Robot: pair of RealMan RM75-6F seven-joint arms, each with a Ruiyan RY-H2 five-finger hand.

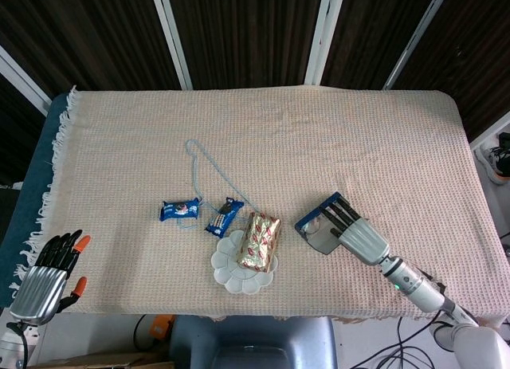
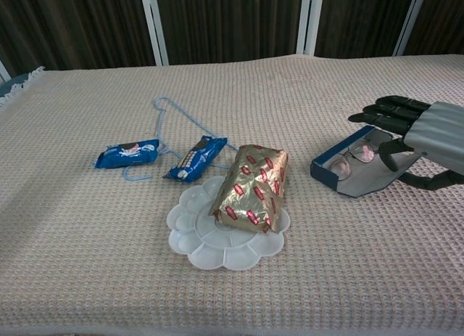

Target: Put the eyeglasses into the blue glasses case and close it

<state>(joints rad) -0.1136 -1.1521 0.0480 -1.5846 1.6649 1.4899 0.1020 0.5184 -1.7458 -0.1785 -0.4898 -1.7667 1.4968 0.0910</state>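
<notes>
The blue glasses case (image 1: 315,226) (image 2: 346,174) lies open on the cloth, right of the middle, its grey lid flat toward the near side. The eyeglasses (image 2: 352,154) (image 1: 318,223) sit inside it. My right hand (image 1: 357,237) (image 2: 426,135) grips the case from the right, with its dark fingers (image 2: 386,111) laid over the far edge and the thumb against the lid. Over the table's near left corner my left hand (image 1: 48,275) hangs with its fingers straight and apart, holding nothing.
A white flower-shaped plate (image 1: 229,275) (image 2: 206,250) carries a gold snack pack (image 1: 260,240) (image 2: 252,183) just left of the case. Two blue snack wrappers (image 1: 179,209) (image 1: 225,216) and a thin light-blue hanger (image 1: 209,166) lie further left.
</notes>
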